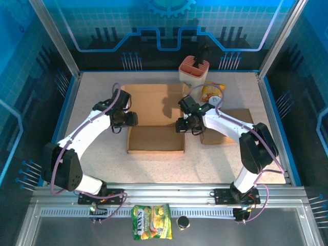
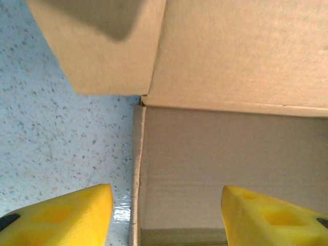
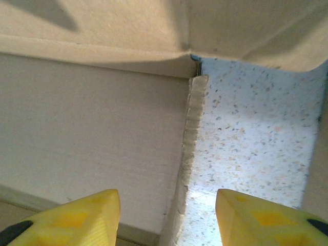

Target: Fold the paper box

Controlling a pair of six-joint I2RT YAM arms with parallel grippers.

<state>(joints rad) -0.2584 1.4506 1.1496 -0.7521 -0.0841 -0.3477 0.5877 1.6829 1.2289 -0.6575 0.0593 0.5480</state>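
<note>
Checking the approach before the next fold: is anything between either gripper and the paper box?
Nothing visible does. The left gripper and right gripper each hover open directly over a side edge of the paper box.

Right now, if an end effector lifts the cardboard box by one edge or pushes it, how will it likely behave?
The cardboard box would probably stay fairly stiff within each panel: its cut edge shows corrugated fluting. It likely hinges at the creases, so lifted flaps may swing. Lying flat on the speckled table, it should slide rather than tip.
</note>
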